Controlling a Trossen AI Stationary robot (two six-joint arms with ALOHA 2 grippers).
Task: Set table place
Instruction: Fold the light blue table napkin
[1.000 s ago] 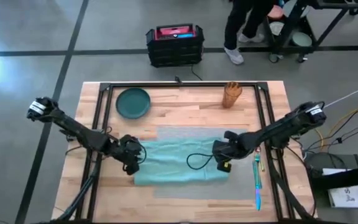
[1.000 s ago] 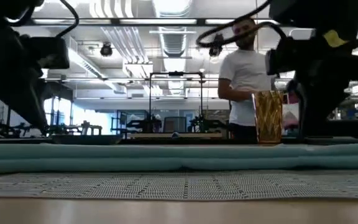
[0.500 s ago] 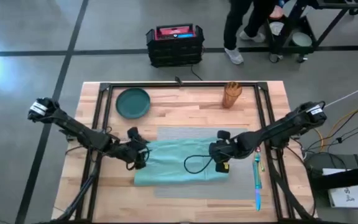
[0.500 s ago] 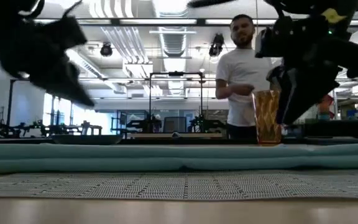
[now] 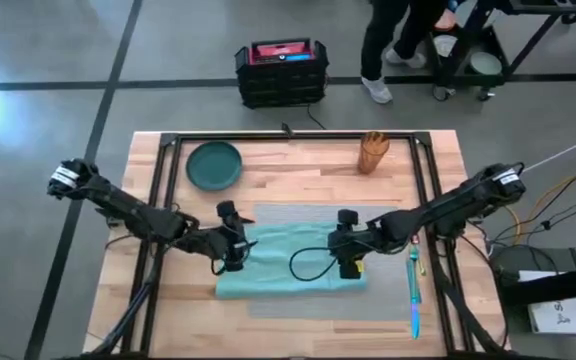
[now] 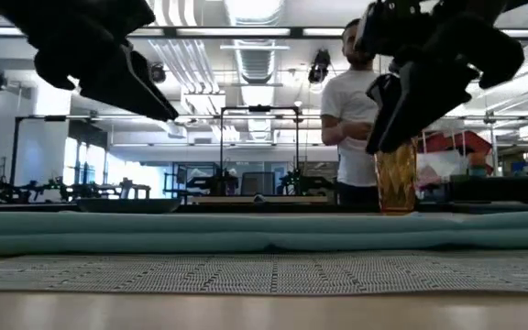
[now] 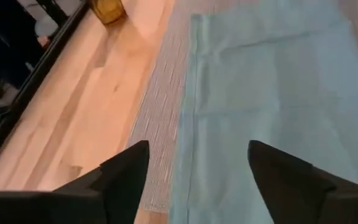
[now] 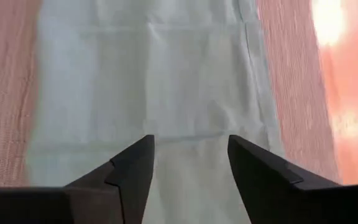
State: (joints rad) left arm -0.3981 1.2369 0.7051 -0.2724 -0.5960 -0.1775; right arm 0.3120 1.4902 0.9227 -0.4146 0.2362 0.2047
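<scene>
The grey woven placemat (image 5: pixel 388 215) lies flat on the wooden table (image 5: pixel 298 180). A teal napkin (image 5: pixel 278 265) is spread along it, and its left end reaches past the mat onto the wood. My left gripper (image 5: pixel 233 245) hovers open over the napkin's left part (image 7: pixel 260 81), with the mat's edge (image 7: pixel 157 112) beside it. My right gripper (image 5: pixel 346 252) hovers open over the napkin's right part (image 8: pixel 148 81). In the low view both grippers (image 6: pixel 168 115) (image 6: pixel 379 147) hang well above the cloth (image 6: pixel 264 240).
A dark green plate (image 5: pixel 214 165) sits at the far left and a golden cup (image 5: pixel 373 152) at the far right. Colourful cutlery (image 5: pixel 413 290) lies right of the mat. A black crate (image 5: pixel 281 72) and a person (image 6: pixel 360 119) are beyond the far edge.
Both grippers have risen from the napkin's ends and moved inward: the left toward the right and far edge, the right toward the left. The napkin has stayed flat on the placemat.
</scene>
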